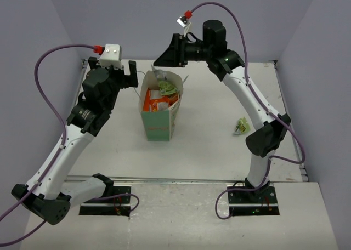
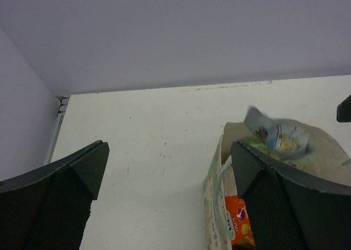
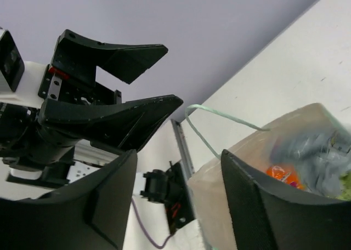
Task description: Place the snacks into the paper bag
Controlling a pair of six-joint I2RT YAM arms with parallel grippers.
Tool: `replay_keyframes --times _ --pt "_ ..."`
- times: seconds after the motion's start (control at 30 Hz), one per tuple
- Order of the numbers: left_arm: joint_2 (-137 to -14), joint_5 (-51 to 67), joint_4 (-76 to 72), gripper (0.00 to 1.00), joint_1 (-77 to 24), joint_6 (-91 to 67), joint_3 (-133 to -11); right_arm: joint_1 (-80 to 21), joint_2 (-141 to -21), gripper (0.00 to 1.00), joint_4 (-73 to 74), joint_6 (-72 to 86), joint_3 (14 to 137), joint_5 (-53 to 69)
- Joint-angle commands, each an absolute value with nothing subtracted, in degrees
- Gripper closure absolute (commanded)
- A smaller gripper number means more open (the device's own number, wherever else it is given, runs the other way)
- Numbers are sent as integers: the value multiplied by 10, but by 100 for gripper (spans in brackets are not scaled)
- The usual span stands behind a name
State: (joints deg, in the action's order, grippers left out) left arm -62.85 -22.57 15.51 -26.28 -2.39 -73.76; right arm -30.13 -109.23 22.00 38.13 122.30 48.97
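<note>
Though the left claw (image 2: 169, 157) and right claw (image 3: 178, 159) gape empty, a blurred grey packet (image 3: 312, 154) tops the paper bag (image 1: 157, 126).

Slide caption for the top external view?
Right gripper open over the mint-green paper bag, a grey packet at its mouth; left gripper open beside it; one green packet on the table.

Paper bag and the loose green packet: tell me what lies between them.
Nothing. The top view shows only bare table between the paper bag and the green packet.
</note>
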Motion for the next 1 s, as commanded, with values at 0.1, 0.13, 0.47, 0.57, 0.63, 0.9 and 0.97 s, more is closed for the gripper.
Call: replay_keyframes --times 0.1,0.13,0.47,0.57,0.63,0.9,0.97 --pt "-612 -217 142 0 -265 -31 -753 -290 -1033 25 206 362 1294 447" --pt "-611 -213 142 0 -265 -32 -753 -287 -1025 25 204 362 1300 442" --pt "-600 -203 141 0 -266 -36 -741 -204 -877 1 298 385 1101 209" --pt "-599 -198 142 0 -267 -39 -738 -153 -820 1 317 443 954 171" --pt "-598 -196 142 0 -268 -40 -736 -123 -759 1 323 454 885 143" --pt "-600 -191 133 0 -269 -39 -730 -23 -685 1 452 455 687 -32" --pt "-600 -189 132 0 -269 -39 -730 -10 -707 1 470 445 660 -28"
